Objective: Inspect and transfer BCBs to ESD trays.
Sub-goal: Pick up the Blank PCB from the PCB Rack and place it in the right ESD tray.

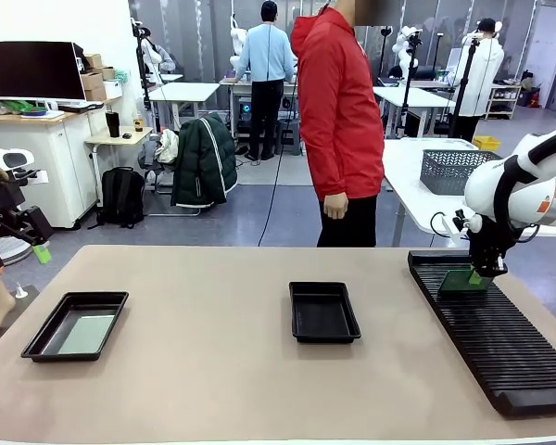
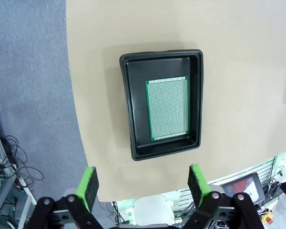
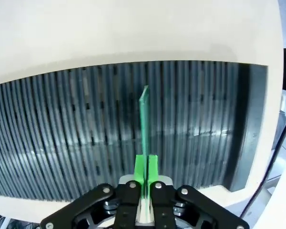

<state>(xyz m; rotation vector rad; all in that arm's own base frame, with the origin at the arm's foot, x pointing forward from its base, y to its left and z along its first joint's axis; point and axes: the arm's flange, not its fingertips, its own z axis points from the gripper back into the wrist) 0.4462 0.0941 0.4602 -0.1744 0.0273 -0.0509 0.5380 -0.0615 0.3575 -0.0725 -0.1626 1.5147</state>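
Right gripper pinches thin board (edge-on).

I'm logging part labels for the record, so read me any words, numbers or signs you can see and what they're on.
No text reads clearly anywhere.
Small screen in the left wrist view: too small to read.
Green board in the black tray: no legible marking.

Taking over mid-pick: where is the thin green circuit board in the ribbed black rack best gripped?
Its upper edge, from above, a pad on each face: the thin green circuit board stands on edge in the ribbed black rack. The right gripper is shut there.
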